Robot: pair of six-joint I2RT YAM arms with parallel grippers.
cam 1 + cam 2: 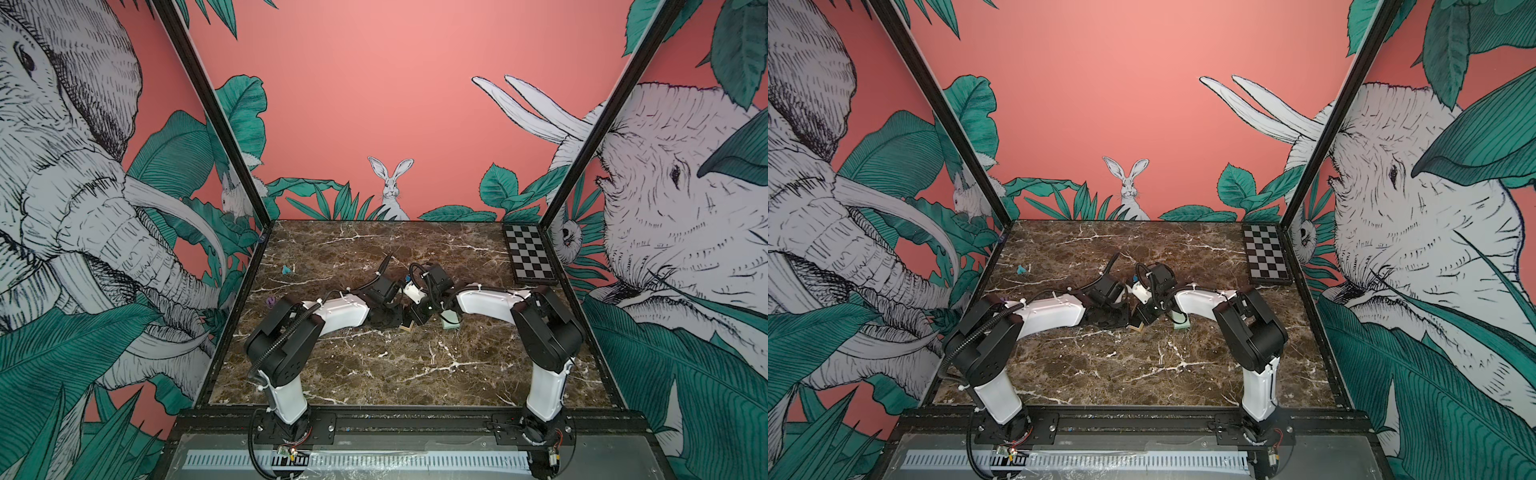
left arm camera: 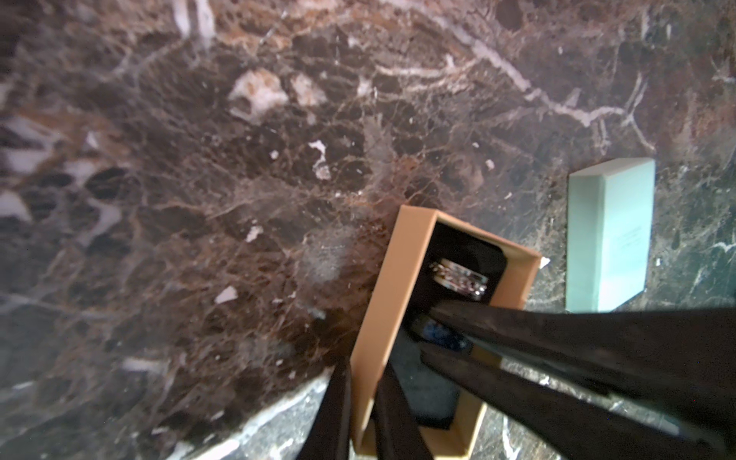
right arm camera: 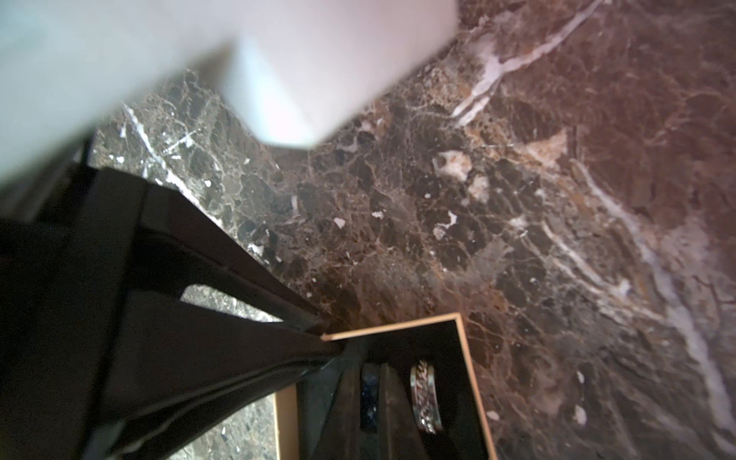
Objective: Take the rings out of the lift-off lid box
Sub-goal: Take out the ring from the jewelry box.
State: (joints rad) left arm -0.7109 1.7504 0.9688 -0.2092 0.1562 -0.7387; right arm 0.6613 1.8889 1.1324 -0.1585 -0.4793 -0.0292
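The lift-off lid box stands open. Its tan base (image 2: 402,278) (image 3: 476,382) (image 1: 408,327) holds a black insert, and its mint-green lid (image 2: 609,235) (image 1: 451,326) (image 1: 1182,324) lies flat beside it. Two rings stand upright in the insert: a silver patterned ring (image 2: 458,278) (image 3: 425,398) and a dark blue ring (image 3: 368,392) (image 2: 438,335). My right gripper (image 3: 368,402) (image 2: 432,336) reaches into the box, shut on the dark blue ring. My left gripper (image 2: 360,414) (image 3: 328,344) is shut on the base's tan side wall.
A black-and-white checkerboard (image 1: 530,259) (image 1: 1266,255) lies at the back right. A small teal lump (image 1: 286,270) and a purple lump (image 1: 271,301) sit on the marble to the left. Both arms meet mid-table, wrists nearly touching.
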